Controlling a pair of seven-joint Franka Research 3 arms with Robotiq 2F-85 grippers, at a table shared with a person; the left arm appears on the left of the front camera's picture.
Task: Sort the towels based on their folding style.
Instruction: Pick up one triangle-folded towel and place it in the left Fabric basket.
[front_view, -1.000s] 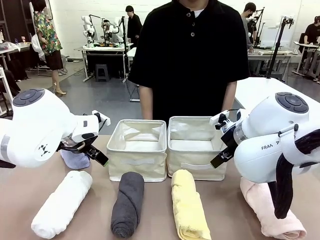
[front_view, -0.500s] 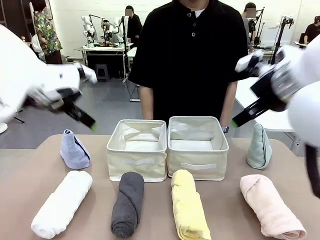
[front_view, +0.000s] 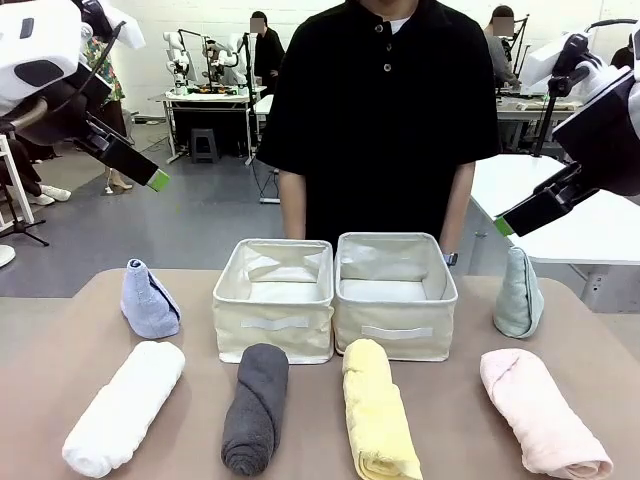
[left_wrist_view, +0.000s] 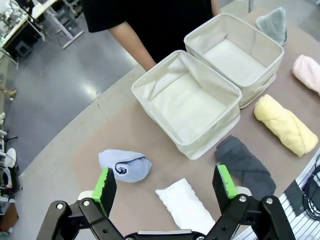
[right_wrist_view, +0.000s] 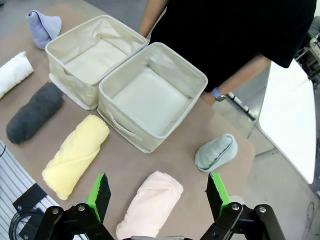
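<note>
Left claw released aloft; on the bench, lavender cone towel left of the cream bins, white roll, dark grey roll, yellow roll, pink roll in front, mint cone towel right of them; right claw released aloft.

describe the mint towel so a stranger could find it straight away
Start at the two cream bins in the middle and go right from the right-hand one. The mint towel stands there, behind the pink roll. It is a pale green upright cone; its pink neighbour lies rolled, and the lavender cone sits at the far left.
</note>
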